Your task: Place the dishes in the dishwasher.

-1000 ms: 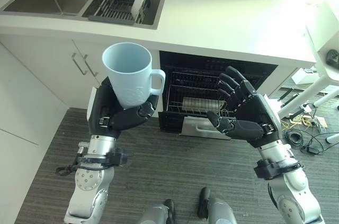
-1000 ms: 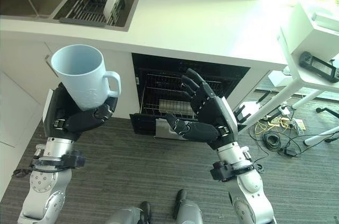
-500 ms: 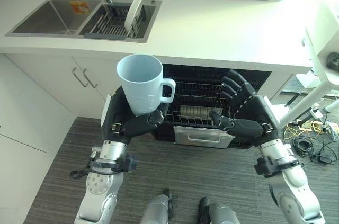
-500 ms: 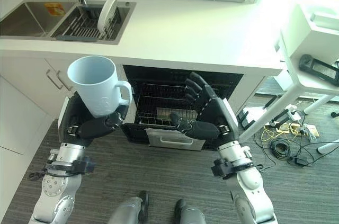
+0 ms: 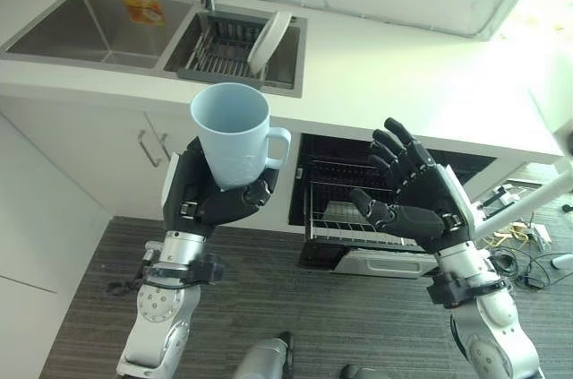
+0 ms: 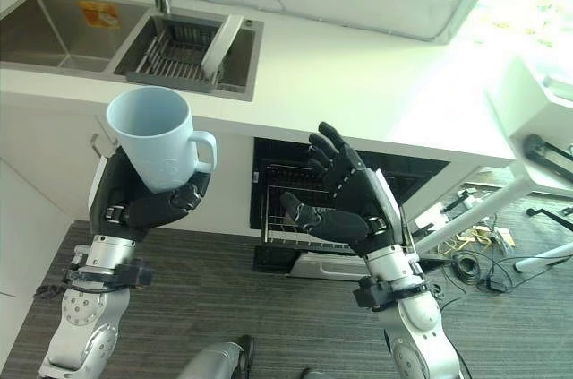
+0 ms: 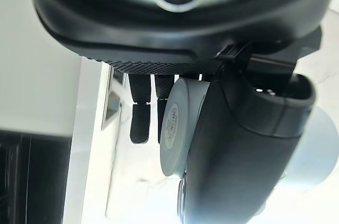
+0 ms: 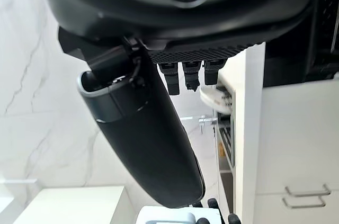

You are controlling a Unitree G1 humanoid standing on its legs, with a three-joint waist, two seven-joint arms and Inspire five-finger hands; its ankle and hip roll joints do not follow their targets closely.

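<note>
White tabletop (image 5: 403, 74) spans above the open dishwasher (image 5: 385, 209), whose wire rack looks nearly bare. Left hand (image 5: 219, 200) curls round a pale blue ceramic mug (image 5: 233, 133), upright, mouth up, handle toward the spread, empty right hand (image 5: 416, 204). A white plate (image 5: 269, 41) waits in the sink rack; loading seems barely begun.

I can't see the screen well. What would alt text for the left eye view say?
The robot's left hand holds a pale blue mug upright in front of a white kitchen counter, while its right hand hangs open before the open dishwasher. Behind, a white plate stands in a rack in the sink.
</note>
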